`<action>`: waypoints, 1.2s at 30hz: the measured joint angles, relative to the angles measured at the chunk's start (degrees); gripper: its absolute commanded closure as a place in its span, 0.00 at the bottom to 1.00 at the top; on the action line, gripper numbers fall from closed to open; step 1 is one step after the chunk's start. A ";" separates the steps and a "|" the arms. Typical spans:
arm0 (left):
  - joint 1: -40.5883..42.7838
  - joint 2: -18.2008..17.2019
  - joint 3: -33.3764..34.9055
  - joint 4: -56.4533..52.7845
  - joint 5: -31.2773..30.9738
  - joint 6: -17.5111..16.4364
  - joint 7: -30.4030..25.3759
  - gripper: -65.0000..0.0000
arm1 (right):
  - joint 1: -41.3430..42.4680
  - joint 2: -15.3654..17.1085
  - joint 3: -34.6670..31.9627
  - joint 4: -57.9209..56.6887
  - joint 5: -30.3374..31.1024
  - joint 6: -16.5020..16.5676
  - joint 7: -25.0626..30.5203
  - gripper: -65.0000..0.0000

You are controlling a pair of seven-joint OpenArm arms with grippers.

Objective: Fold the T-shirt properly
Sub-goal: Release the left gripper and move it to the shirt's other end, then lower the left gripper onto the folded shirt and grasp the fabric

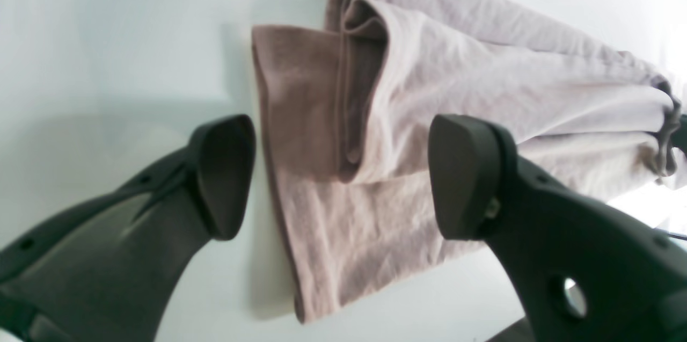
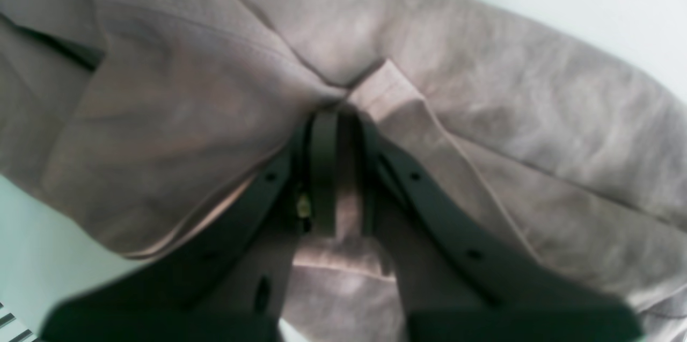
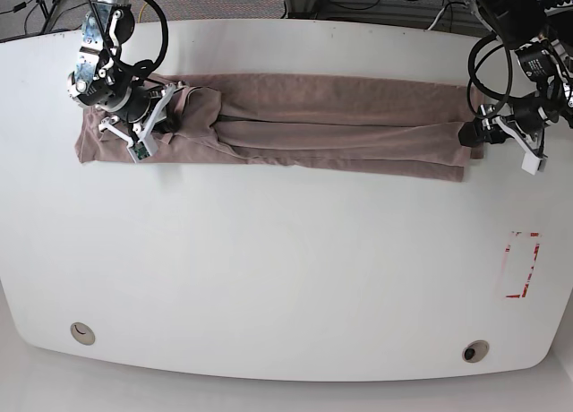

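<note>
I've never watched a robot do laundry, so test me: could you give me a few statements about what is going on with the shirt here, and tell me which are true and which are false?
1. The T-shirt lies in a long narrow band across the table. True.
2. The left gripper is clamped on the cloth. False: its jaws stand open, with nothing between them.
3. The right gripper pinches a fold of the shirt. True.
4. The shirt hangs over the table's edge. False: it lies wholly on the tabletop.
5. A red marking sits on the table, apart from the shirt. True.
</note>
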State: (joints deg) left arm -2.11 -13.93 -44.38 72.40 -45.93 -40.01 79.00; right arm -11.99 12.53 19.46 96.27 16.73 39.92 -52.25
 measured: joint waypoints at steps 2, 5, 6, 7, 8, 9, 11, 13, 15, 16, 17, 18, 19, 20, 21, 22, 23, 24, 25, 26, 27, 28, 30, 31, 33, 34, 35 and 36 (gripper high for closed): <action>-0.09 -0.13 0.35 -0.57 -0.33 0.00 -0.59 0.26 | -0.02 0.00 0.00 0.00 0.00 0.00 0.00 0.92; -0.04 -0.50 2.62 -0.72 -0.39 -0.13 -1.05 0.26 | 0.00 0.02 0.00 0.02 0.00 0.00 -0.02 0.92; -0.11 -0.59 3.78 -0.72 -0.42 -0.13 -1.05 0.26 | -0.02 0.00 0.00 0.02 0.02 0.00 0.00 0.92; -0.17 -0.63 4.35 -0.72 -0.48 -0.15 -1.07 0.27 | 0.00 0.00 0.00 0.00 0.04 0.00 0.02 0.92; -0.46 -0.57 5.29 -0.72 -0.48 -0.15 -1.07 0.27 | 0.00 0.00 0.00 0.02 0.02 -0.02 0.00 0.92; -0.57 -0.50 6.10 -0.72 -0.50 -0.13 -1.11 0.28 | 0.00 0.00 0.00 0.02 0.00 0.00 0.00 0.92; -0.59 -0.57 8.07 -0.70 -0.74 -0.15 -1.53 0.34 | -0.02 0.00 0.00 0.02 0.02 -0.02 0.00 0.92; -0.61 -0.55 9.35 -0.66 -0.76 -0.15 -1.88 0.43 | 0.00 -0.02 0.00 0.02 0.00 0.00 0.00 0.92; -0.61 -0.50 10.38 -0.66 -0.85 -0.17 -1.95 0.53 | 0.00 0.00 0.00 0.02 0.04 -0.02 0.02 0.92; -0.59 -0.50 10.99 -0.68 -0.85 -0.15 -1.90 0.57 | 0.00 0.00 0.00 0.02 0.04 -0.02 0.00 0.92; -0.59 -0.44 11.26 -0.68 -0.74 -0.15 -1.90 0.62 | 0.00 -0.02 0.00 0.02 0.00 -0.02 -0.02 0.92; -0.57 -0.33 11.52 -0.70 -0.66 -0.15 -1.81 0.68 | 0.00 -0.02 0.00 0.02 0.00 0.00 0.00 0.92; -0.59 -0.24 11.72 -0.79 -0.44 -0.13 -1.77 0.72 | -0.02 -0.02 0.00 0.02 0.00 0.00 0.00 0.92; -0.55 -0.20 11.89 -0.79 -0.44 -0.13 -1.75 0.77 | 0.00 -0.02 0.00 0.02 0.00 -0.02 0.00 0.92; -0.42 -0.17 12.13 -0.81 -0.39 -0.11 -1.73 0.80 | 0.00 -0.02 0.00 0.02 0.00 0.00 -0.02 0.92; -0.37 -0.11 12.20 -0.81 -0.17 -0.11 -1.73 0.83 | 0.00 -0.02 0.00 0.02 0.00 0.00 -0.02 0.92; -0.28 -0.04 12.20 -0.81 -0.20 -0.11 -1.64 0.85 | 0.00 -0.02 0.00 0.02 0.02 -0.02 0.00 0.92; -0.22 0.07 12.17 -0.85 -0.20 -0.11 -1.66 0.86 | 0.00 0.00 0.00 0.02 0.02 -0.02 0.00 0.92; -0.17 0.11 12.17 -0.87 -0.20 -0.11 -1.64 0.86 | 0.00 0.00 0.00 0.02 0.02 0.00 0.00 0.92; -0.11 0.09 12.15 -0.87 -0.20 -0.11 -1.66 0.86 | 0.00 -0.02 0.00 0.02 0.02 -0.02 0.00 0.92; -0.11 0.09 12.15 -0.85 -0.20 -0.11 -1.64 0.86 | 0.00 -0.02 0.00 0.02 0.00 0.00 0.00 0.92; -0.09 0.07 12.17 -0.66 -0.20 -0.11 -1.62 0.86 | 0.00 -0.02 0.00 0.02 0.00 0.00 0.00 0.92; 0.07 0.09 12.20 0.66 0.35 -0.07 -1.16 0.86 | 0.00 -0.02 0.00 0.02 0.00 0.00 -0.02 0.92; 0.20 0.13 12.26 1.79 0.90 -0.07 -0.85 0.86 | 0.00 -0.02 0.00 0.02 0.00 0.00 -0.02 0.92; 0.52 0.15 12.35 4.15 2.62 0.09 0.13 0.87 | 0.00 -0.02 0.00 0.02 0.00 0.00 0.00 0.92; 0.61 0.15 12.35 5.33 3.17 0.09 0.79 0.87 | 0.00 0.00 0.00 0.02 0.02 0.00 0.00 0.92; 0.94 0.17 12.35 6.86 3.19 0.11 1.05 0.87 | 0.00 0.00 0.00 0.02 0.02 0.00 0.00 0.92; 1.20 0.20 12.41 9.03 3.43 0.11 1.11 0.88 | 0.00 0.00 0.00 0.02 0.02 -0.02 -0.02 0.92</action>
State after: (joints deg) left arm -0.91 -13.74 -31.97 81.43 -42.50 -39.90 80.12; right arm -11.99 12.53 19.46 96.29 16.75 39.90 -52.27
